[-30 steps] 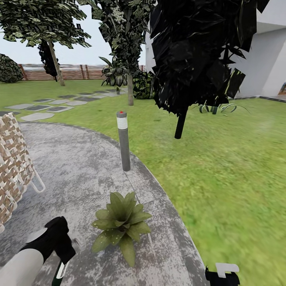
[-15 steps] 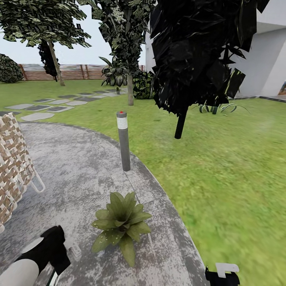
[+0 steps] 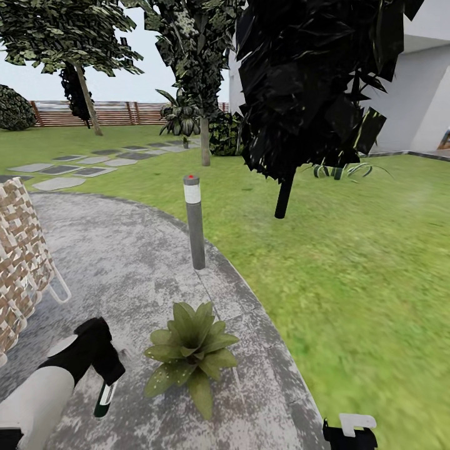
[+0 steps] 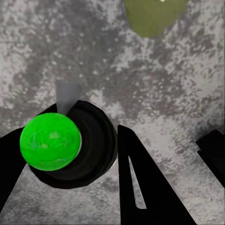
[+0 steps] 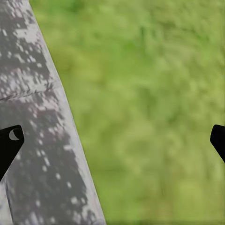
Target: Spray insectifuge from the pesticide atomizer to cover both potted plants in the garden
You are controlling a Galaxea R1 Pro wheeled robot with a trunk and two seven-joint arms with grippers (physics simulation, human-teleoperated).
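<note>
Raised and swung right since a moment ago, the left gripper (image 3: 105, 375) now hangs just left of the potted plant (image 3: 190, 355) on the grey patio (image 3: 125, 262).
Its fingers (image 4: 140, 187) appear clenched on the pesticide atomizer (image 4: 70, 143), green cap up, though one finger is largely hidden; right gripper (image 5: 112, 140) released, straddling the patio edge and the lawn (image 3: 350, 262) at near right.

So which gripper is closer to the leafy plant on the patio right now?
Left. The left gripper holds the atomizer just beside the potted plant; the right gripper sits farther off, at the patio's grass edge.
</note>
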